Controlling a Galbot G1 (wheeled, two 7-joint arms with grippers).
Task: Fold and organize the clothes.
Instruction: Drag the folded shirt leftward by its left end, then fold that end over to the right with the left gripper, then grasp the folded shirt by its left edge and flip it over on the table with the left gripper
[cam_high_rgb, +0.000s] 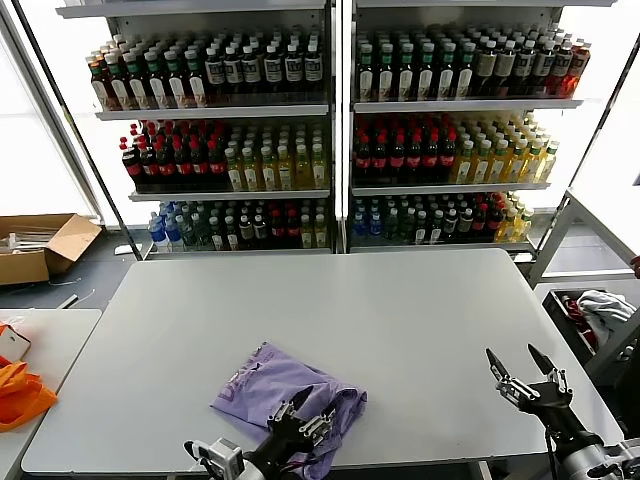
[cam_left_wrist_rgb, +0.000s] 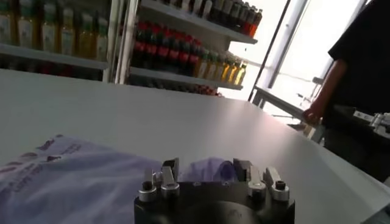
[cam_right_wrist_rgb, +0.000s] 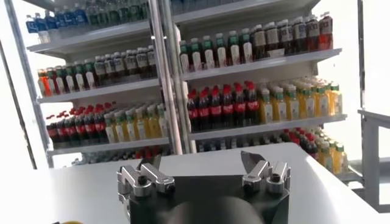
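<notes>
The grey table (cam_high_rgb: 400, 330) carries one lavender T-shirt (cam_high_rgb: 270, 390), already gathered into a rough folded bundle near the front edge, left of centre; seen from the head camera it sits at about 7 o'clock on the tabletop. Its long axis runs diagonally, from the printed end at 10 o'clock down to a bunched, rumpled end at 4 o'clock. The left gripper (cam_high_rgb: 303, 420) is at that bunched end, directly over the cloth's near right corner, so the shirt extends away from the jaws toward 10 o'clock. In the left wrist view the left gripper's two fingers stand apart with a hump of purple fabric showing between them; they are parted and do not appear to be pinching the cloth, though contact of the tips with the fabric cannot be ruled out. The left arm reaches in low from the front edge, its wrist angled forward and slightly right, fingers pointing away from the robot along the table. The left arm is clearly the nearer one. The right gripper (cam_high_rgb: 527, 372) hovers above the bare table at about 4 o'clock, well apart from the shirt, jaws spread wide and holding nothing, fingers pointing toward the bottle shelves (cam_high_rgb: 330, 120). Judged from this layout, any further tidying of the bundle falls to the left arm.
</notes>
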